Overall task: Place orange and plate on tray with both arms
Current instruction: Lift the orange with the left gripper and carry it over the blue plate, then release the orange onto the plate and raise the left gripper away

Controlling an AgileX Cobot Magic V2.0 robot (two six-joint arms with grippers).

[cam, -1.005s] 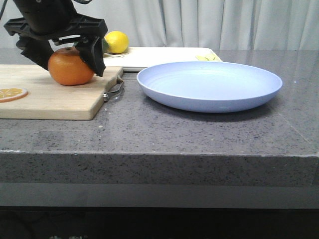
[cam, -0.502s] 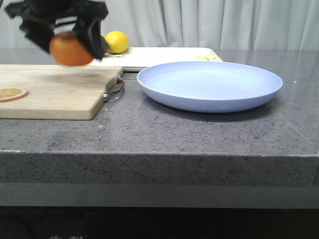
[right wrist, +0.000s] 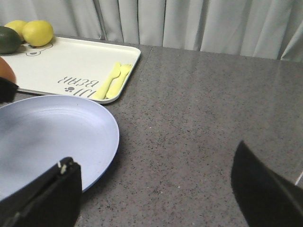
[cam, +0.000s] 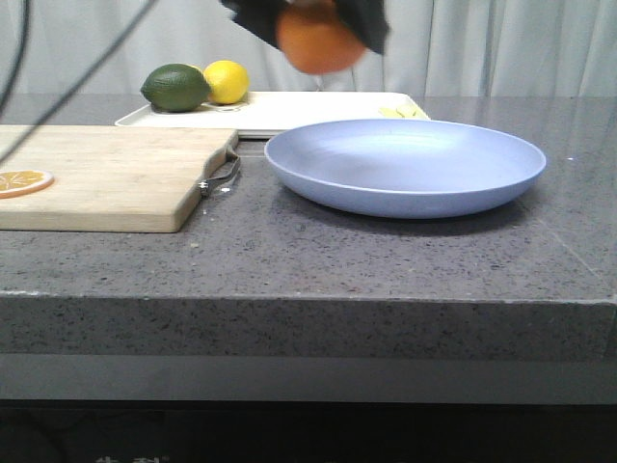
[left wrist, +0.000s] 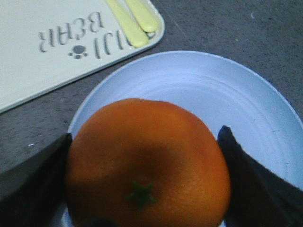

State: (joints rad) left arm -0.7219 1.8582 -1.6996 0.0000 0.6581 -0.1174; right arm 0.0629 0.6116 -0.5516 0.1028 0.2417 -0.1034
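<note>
While the left gripper (cam: 318, 24) hangs high above the far rim of the plate (cam: 405, 166), its jaws are clamped on either side of the orange (cam: 319, 40), which is lifted clear of the surface (cam: 386, 251).

Front view: orange blurred, near the top edge, gripper only partly seen. Plate resting on the grey speckled surface, just right of a wooden cutting board (cam: 106, 174) carrying a dried orange slice (cam: 23, 180). Behind them, the cream tray (cam: 289, 111), with a dark green fruit (cam: 175, 88) and a lemon (cam: 226, 81) at its left end.

Left wrist view: the orange's green stem mark, dark fingers (left wrist: 33, 184) pressed to both flanks, the plate directly beneath, grey lettering on the tray and two pale yellow utensils (left wrist: 135, 21) lying on it.

Right wrist view, alone in showing the right gripper (right wrist: 156, 189): jaws spread wide, nothing between them, high over the surface beside the plate's edge; a second lemon (right wrist: 14, 26) sits behind the first.
</note>
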